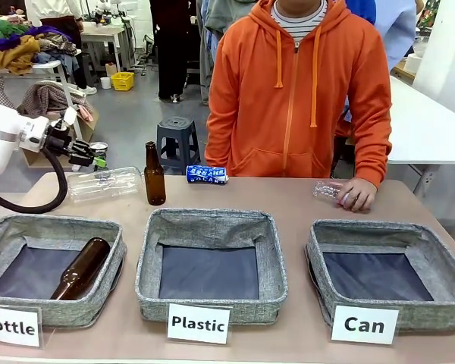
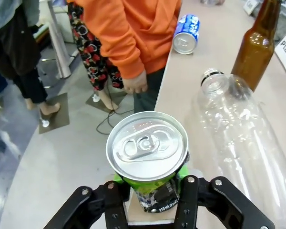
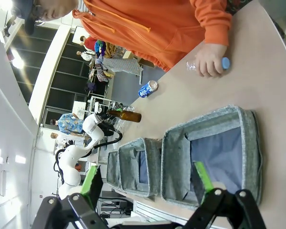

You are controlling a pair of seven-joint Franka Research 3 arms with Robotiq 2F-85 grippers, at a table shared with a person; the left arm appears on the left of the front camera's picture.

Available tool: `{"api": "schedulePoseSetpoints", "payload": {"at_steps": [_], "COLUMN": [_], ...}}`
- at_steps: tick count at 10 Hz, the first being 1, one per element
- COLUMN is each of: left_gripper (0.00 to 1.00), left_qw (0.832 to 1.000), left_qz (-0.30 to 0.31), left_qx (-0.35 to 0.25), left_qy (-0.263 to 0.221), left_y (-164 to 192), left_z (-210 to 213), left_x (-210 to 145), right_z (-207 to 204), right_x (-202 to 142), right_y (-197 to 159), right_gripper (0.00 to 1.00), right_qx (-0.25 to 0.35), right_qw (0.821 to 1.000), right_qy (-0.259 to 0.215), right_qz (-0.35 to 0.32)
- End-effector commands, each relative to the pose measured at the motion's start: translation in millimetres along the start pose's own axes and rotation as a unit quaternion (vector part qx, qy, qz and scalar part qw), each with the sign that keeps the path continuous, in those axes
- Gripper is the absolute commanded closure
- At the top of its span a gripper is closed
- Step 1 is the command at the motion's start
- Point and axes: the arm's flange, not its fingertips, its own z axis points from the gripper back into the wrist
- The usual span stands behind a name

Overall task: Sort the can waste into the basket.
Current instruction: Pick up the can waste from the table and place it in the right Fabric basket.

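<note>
Can basket point(image 1: 432, 315) empty; left end effector point(image 2: 152, 183) grips the silver can point(image 2: 147, 145), blue can point(image 1: 206, 174) lies at twelve o'clock, right end effector point(image 3: 147, 177) wide.

Beyond the pale tabletop point(image 1: 288, 199) the floor point(image 1: 129, 121) is smooth and grey. A dark plastic stool point(image 1: 176, 139) stands just behind the far edge. A yellow crate point(image 1: 122, 80) sits farther back, heaps of clothes point(image 1: 19, 45) lie at far left, and a white table point(image 1: 428, 129) stands on the right.
</note>
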Motion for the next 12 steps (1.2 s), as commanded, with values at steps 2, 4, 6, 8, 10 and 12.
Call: {"api": "schedulePoseSetpoints", "payload": {"at_steps": [2,4,6,8,10,12], "left_gripper": [1.0,1.0,1.0,1.0,1.0,1.0], "left_qw": [1.0,0.999,0.999,0.998,0.99,0.97], "left_qz": [-0.01,-0.016,-0.029,-0.055,-0.116,-0.177], "left_qx": [-0.027,-0.029,-0.005,-0.004,-0.068,-0.166], "left_qy": [0.0,-0.006,-0.011,-0.017,-0.036,-0.031], "left_y": [4,-4,-45,-131,-220,-307], "left_z": [-6,5,53,132,186,198], "left_x": [9,14,40,79,92,75], "right_z": [-2,-2,-2,-2,-2,-2], "right_x": [3,3,3,3,3,3], "right_y": [0,0,0,0,0,0], "right_gripper": [0.0,0.0,0.0,0.0,0.0,0.0], "right_qx": [0.012,0.012,0.012,0.012,0.012,0.012], "right_qw": [1.0,1.0,1.0,1.0,1.0,1.0], "right_qy": [-0.008,-0.008,-0.008,-0.008,-0.008,-0.008], "right_qz": [0.012,0.012,0.012,0.012,0.012,0.012]}}
